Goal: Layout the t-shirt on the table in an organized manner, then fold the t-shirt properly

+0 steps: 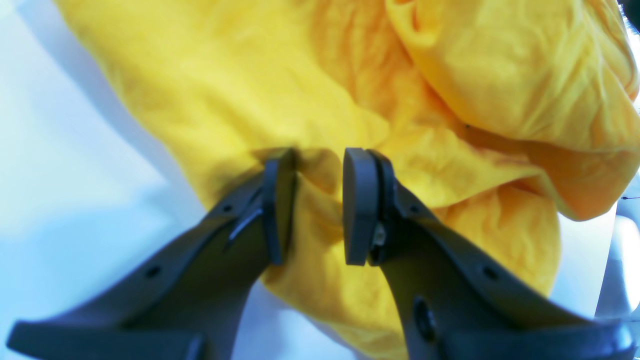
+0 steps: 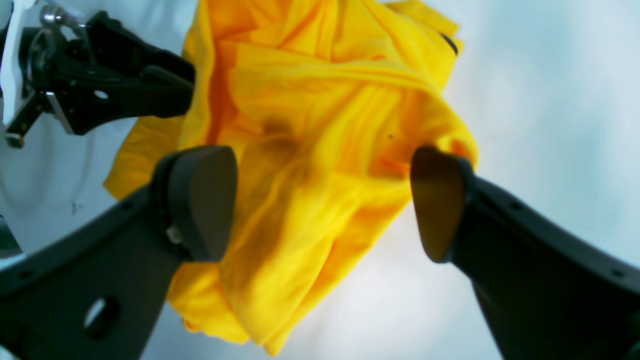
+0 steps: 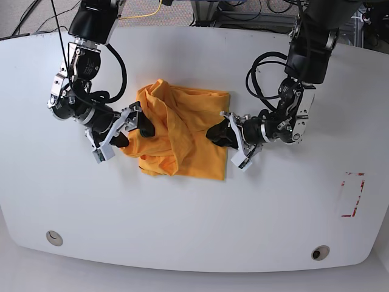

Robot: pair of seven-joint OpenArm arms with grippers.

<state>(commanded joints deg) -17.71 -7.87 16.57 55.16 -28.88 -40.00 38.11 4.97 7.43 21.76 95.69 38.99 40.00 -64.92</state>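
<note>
The orange-yellow t-shirt (image 3: 182, 137) lies crumpled and partly doubled over itself on the white table (image 3: 194, 213), a little above the middle. My left gripper (image 3: 220, 134) is at the shirt's right edge. In the left wrist view its fingers (image 1: 280, 200) stand narrowly apart with the creased t-shirt (image 1: 250, 75) showing between them. My right gripper (image 3: 135, 124) is at the shirt's left edge. In the right wrist view it (image 2: 320, 200) is wide open, its pads either side of the hanging folds of the t-shirt (image 2: 320, 100). The script does not show.
A red-marked rectangle (image 3: 352, 194) is on the table's right side. Two round grommet holes (image 3: 54, 238) (image 3: 320, 252) sit near the front edge. Cables lie beyond the far edge (image 3: 243, 24).
</note>
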